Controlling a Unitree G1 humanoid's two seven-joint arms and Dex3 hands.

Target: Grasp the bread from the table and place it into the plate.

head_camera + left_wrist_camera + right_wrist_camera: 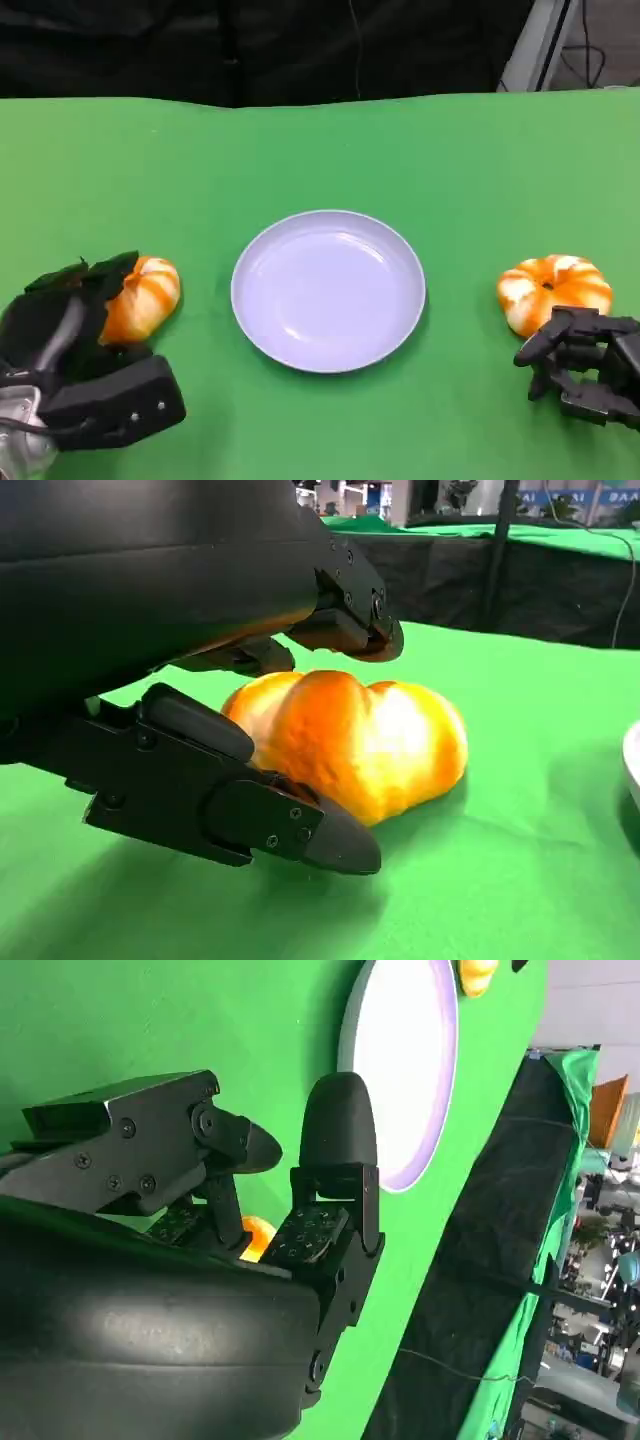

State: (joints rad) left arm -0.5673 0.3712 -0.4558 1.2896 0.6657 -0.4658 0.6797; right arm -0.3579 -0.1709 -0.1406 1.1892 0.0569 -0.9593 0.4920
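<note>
Two orange-and-white breads lie on the green table. The left bread (145,297) (360,740) rests on the cloth with my left hand (80,350) (150,600) around its near side; fingers arch just over its top and the thumb lies low beside it, with no firm grip showing. The right bread (555,290) sits just beyond my right hand (585,365) (200,1260), whose fingers are partly bent and hold nothing; a sliver of that bread (258,1235) shows between them. The pale lavender plate (330,290) (400,1070) stands between the two breads and holds nothing.
The green cloth (320,150) reaches back to a black curtain at the table's far edge. A rim of the plate (632,760) shows in the left wrist view. More green tables and equipment stand in the room beyond.
</note>
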